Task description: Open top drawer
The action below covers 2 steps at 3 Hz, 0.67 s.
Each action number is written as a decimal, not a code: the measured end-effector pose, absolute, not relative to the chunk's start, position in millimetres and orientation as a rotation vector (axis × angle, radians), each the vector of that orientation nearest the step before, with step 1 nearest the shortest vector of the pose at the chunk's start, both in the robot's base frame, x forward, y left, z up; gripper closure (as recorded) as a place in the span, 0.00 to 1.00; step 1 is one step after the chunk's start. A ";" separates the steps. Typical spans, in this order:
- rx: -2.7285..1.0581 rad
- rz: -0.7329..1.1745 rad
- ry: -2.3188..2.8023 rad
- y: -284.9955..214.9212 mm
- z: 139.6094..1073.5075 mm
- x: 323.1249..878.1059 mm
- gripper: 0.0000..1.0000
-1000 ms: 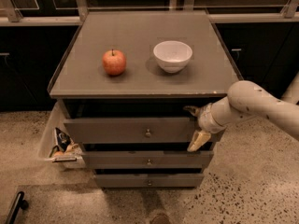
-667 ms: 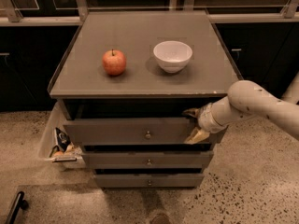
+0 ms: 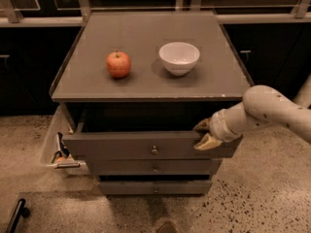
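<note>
three grey wooden drawers sit under the flat grey desk (image 3: pixel 146 84). the widest, the top drawer (image 3: pixel 121 147), stands part-way out and is probably rigid and fairly heavy. the white arm's gripper (image 3: pixel 204 134) is at its right upper edge, jaws clamped across the front panel. the small round brass knob (image 3: pixel 154 150) looks like a slippery hold.

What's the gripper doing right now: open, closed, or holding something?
Gripper: at the right end of the front of the wide grey wooden top drawer, which stands partly pulled out; it is nearly closed, clamped on the front panel.
</note>
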<state>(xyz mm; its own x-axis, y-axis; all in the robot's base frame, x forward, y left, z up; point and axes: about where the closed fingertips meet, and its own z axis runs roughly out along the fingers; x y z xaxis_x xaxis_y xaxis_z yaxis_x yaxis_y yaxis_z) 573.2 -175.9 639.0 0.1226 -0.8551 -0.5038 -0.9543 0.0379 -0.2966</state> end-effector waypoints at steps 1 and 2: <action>-1.832 0.223 1.748 -175.9 639.0 573.2 0.86; -1.832 0.223 1.748 -175.9 639.0 573.2 0.62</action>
